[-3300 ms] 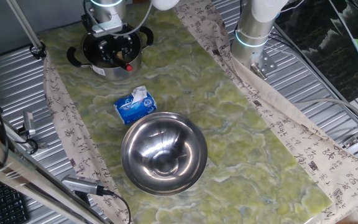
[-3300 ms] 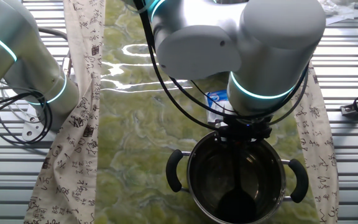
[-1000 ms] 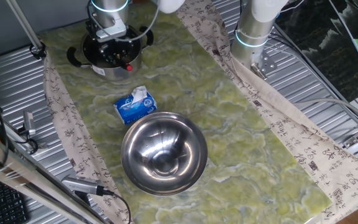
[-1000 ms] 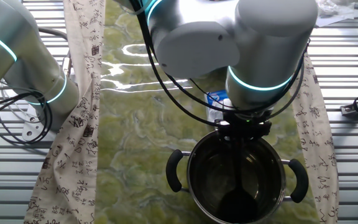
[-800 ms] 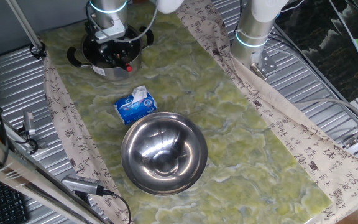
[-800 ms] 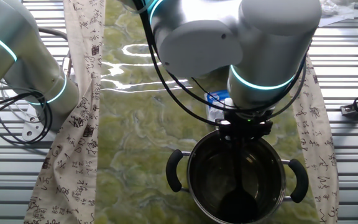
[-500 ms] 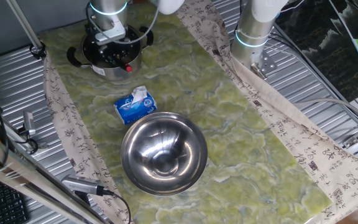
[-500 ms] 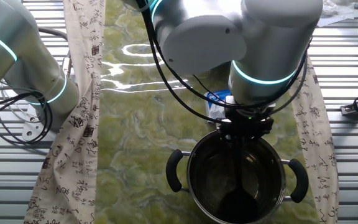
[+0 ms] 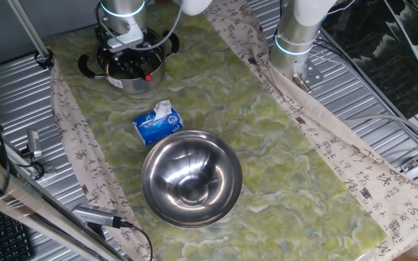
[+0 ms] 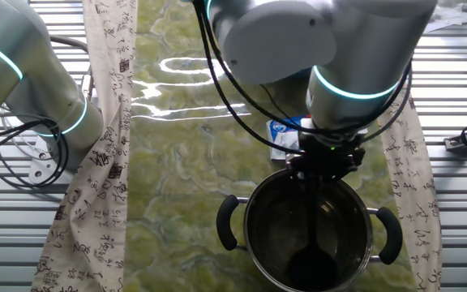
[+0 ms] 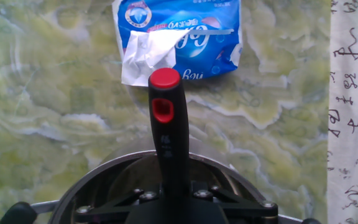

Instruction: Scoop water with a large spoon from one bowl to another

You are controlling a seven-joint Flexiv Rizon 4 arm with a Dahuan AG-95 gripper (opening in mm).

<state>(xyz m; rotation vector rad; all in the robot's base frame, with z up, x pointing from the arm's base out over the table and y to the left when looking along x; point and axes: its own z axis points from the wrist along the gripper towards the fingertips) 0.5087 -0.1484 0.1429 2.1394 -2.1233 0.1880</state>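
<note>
We see the tool (image 10: 324, 162) hanging right over the pot (image 10: 308, 243), and it's clamped on the large spoon (image 11: 168, 134), gripping the dark handle low down. In the hand view the handle runs straight up the middle of the picture, with its round red end (image 11: 165, 78) at the top and a red slot just below that. From the other fixed view the spoon's shaft drops straight down into the pot, and the dark scoop end (image 10: 313, 264) sits at the bottom of it. We can't really make out the water in there, the inside just looks dark and a bit shiny.

The pot has two black side handles and stands on the green marbled desk (image 9: 281, 138) at its far end. Just in front of the pot lies a blue-and-white tissue pack (image 9: 158, 122), with a white tissue sticking out. Near the pack on the other side sits the big steel bowl (image 9: 191, 178), apart from the pack and well apart from the pot
</note>
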